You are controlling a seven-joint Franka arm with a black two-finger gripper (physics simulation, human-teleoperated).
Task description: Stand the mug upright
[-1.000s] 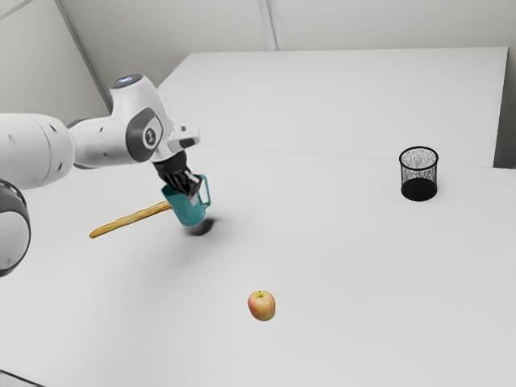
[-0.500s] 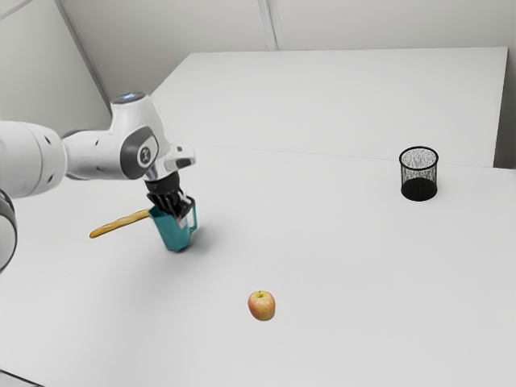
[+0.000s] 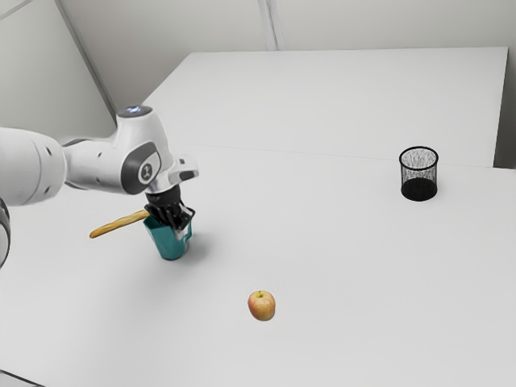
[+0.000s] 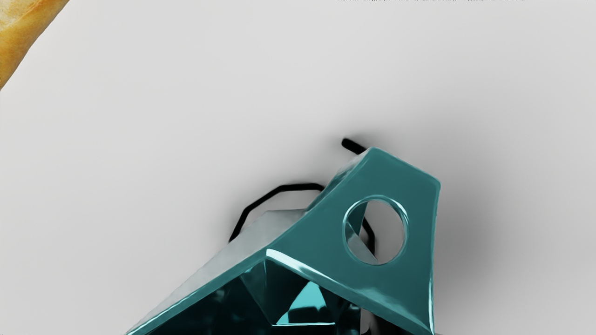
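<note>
Mug (image 3: 168, 243) is being pinched by the hand (image 3: 179, 229), looking pretty much upright at the bench (image 3: 363, 274), bread (image 3: 119, 224) lying near it tbh.

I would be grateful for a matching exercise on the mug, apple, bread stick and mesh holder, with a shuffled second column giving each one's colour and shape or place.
Column one:
1. mug
2. apple
3. bread stick
4. mesh holder

Column two:
A. long and golden brown
B. black, nearest the exterior view's right edge
C. teal, at the gripper
D. red and yellow, nearest the exterior view's bottom edge

Right pairs: 1-C, 2-D, 3-A, 4-B
</note>
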